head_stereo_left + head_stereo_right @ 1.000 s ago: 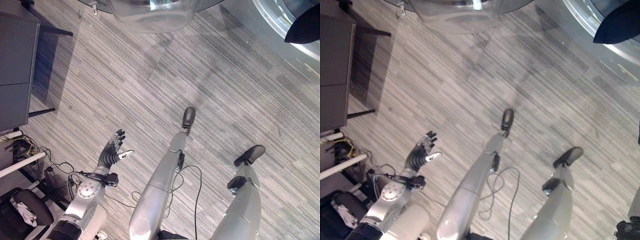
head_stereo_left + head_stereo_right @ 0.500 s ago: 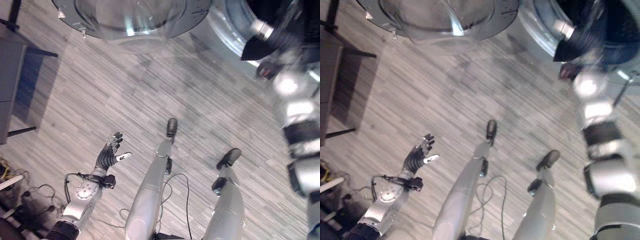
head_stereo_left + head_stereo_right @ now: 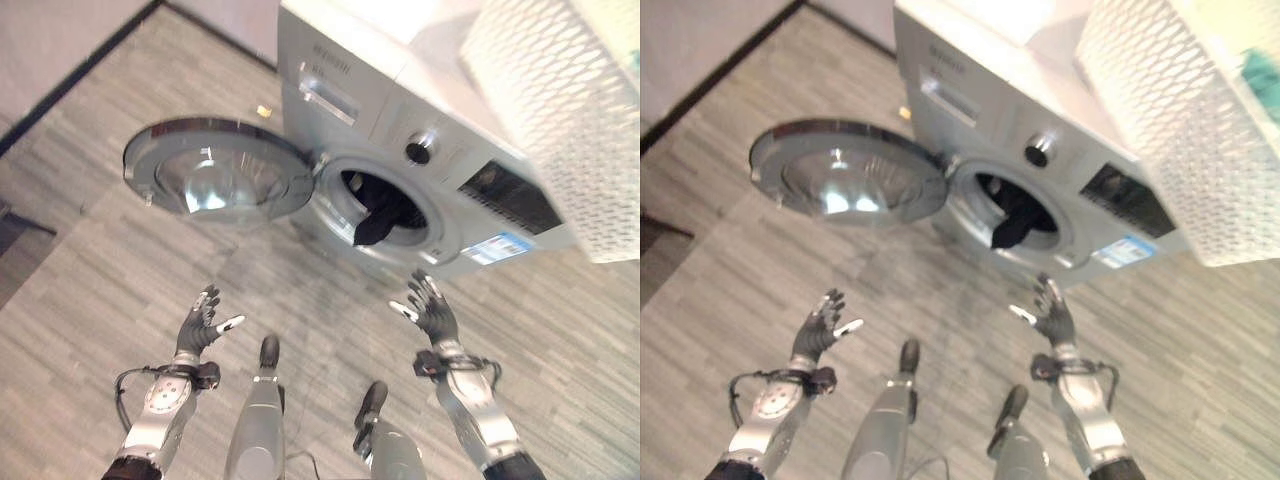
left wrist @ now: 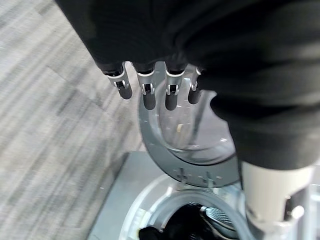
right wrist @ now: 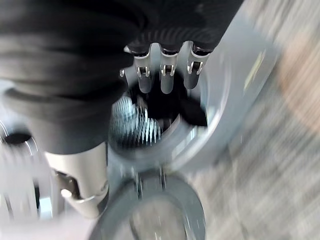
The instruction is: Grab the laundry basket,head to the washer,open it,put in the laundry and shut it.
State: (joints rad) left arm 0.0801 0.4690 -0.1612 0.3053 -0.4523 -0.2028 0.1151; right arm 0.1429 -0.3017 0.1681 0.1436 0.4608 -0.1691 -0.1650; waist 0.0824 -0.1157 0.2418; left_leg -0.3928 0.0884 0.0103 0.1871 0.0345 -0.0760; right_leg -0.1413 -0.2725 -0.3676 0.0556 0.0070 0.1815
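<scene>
The washer [image 3: 420, 150] stands at about one o'clock in the eye views, its round door [image 3: 215, 183] swung fully open to about eleven o'clock and hinged at the side of the drum mouth nearest it. A dark garment [image 3: 378, 220] lies in the drum with one fold hanging over the lower lip of the opening. The white mesh basket [image 3: 560, 120] sits on top of the washer at two o'clock. Both hands are empty and raised over the floor in front of the machine: the left hand [image 3: 201, 322] at seven o'clock, fingers straight and loosely spread with the thumb out to the side; the right hand [image 3: 429, 308] at five o'clock, likewise spread and holding nothing. Loading looks unfinished, with teal cloth still in the basket, so shutting probably comes later. The door lies toward twelve from the left hand, its free edge on the far side from the hinge, and that hand is clearly the nearer one to it; the right hand sits just below the drum mouth, closer to the dangling cloth, which could catch in the door if not tucked in.
</scene>
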